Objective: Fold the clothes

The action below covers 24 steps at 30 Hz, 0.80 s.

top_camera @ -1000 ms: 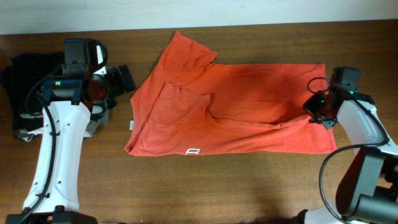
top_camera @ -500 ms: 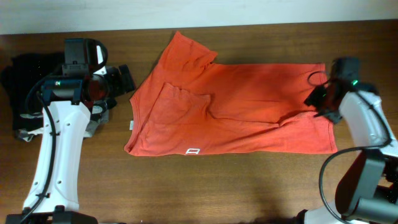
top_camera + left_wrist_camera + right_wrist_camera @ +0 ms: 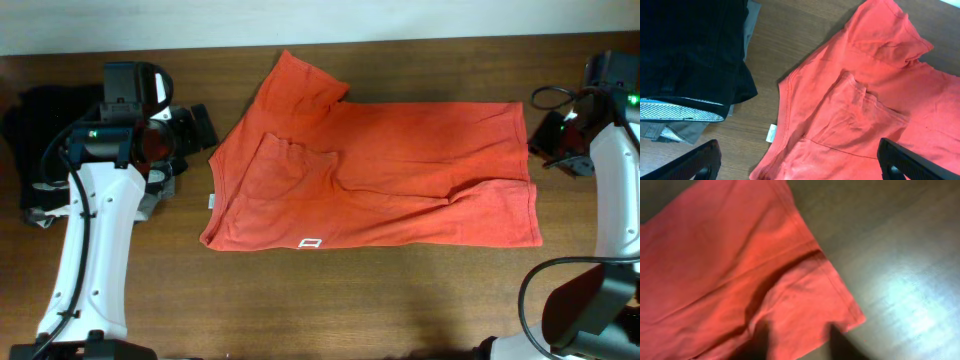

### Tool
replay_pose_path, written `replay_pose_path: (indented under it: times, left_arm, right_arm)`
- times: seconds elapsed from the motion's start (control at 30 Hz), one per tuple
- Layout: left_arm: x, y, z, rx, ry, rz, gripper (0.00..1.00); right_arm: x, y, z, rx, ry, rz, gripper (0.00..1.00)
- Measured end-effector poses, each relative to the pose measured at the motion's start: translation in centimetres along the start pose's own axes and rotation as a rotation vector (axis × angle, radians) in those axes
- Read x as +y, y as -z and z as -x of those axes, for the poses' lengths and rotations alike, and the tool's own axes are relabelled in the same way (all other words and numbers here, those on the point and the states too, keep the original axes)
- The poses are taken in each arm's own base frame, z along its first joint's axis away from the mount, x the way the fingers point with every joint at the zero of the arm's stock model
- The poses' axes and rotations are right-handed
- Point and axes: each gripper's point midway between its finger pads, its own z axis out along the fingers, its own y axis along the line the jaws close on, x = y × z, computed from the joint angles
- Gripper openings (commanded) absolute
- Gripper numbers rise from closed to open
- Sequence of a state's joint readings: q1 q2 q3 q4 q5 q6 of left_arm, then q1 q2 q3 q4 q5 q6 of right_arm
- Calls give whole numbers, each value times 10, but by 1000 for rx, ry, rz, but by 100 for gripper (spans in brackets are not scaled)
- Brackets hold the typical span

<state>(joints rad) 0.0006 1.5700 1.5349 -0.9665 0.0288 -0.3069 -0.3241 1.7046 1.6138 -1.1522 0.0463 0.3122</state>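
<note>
overhead: straight down, far | wrists: close, oblique | shared: T-shirt (image 3: 400, 170)

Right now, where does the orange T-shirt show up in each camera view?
Overhead: the T-shirt lies spread across the middle of the picture.
Left wrist: the T-shirt fills the right half.
Right wrist: the T-shirt fills the left side, with one hem corner at lower right.
Shared landmark: the white side label on the shirt's edge, seen in overhead and left wrist only.

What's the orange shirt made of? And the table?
The orange-red T-shirt looks like soft, matte knit cloth, probably cotton: it wrinkles and has stitched hems. The table looks like wood or laminate, semi-glossy: brown grain and a glare patch.
</note>
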Motion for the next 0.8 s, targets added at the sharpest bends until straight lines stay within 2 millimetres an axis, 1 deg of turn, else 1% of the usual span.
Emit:
replay_pose_path:
  times: [0.1, 0.17, 0.27, 0.4, 0.53, 0.63, 0.67, 0.7, 0.73, 0.77, 0.8]
  left_arm:
    - [-3, 0, 9, -35, -1, -11, 99]
    - [-4, 0, 12, -51, -2, -16, 99]
    - [-7, 1, 21, -86, -3, -29, 99]
    - [-21, 4, 39, -156, -23, -99, 99]
    - [-35, 8, 51, -205, -48, -166, 99]
    - [-47, 3, 55, -212, -70, -199, 99]
    - [-53, -2, 55, -205, -82, -208, 95]
    - [-60, -7, 57, -200, -94, -218, 89]
    - [-69, -14, 59, -197, -112, -229, 79]
    - [-77, -20, 61, -193, -129, -240, 74]
    - [-88, -29, 63, -191, -157, -250, 66]
  right_arm:
    - [7, -3, 8, -24, 38, 34, 4]
    - [12, -9, 12, -29, 74, 54, 4]
    - [19, -26, 14, -10, 136, 78, 4]
    - [26, -46, 22, -14, 178, 96, 4]
    - [31, -48, 27, -30, 193, 118, 4]
    - [34, -48, 30, -42, 201, 133, 4]
    - [35, -48, 32, -49, 207, 138, 4]
    - [36, -49, 34, -56, 212, 142, 4]
    - [37, -50, 36, -65, 214, 145, 4]
    - [39, -52, 38, -68, 217, 149, 4]
    - [39, -54, 38, -68, 218, 149, 4]
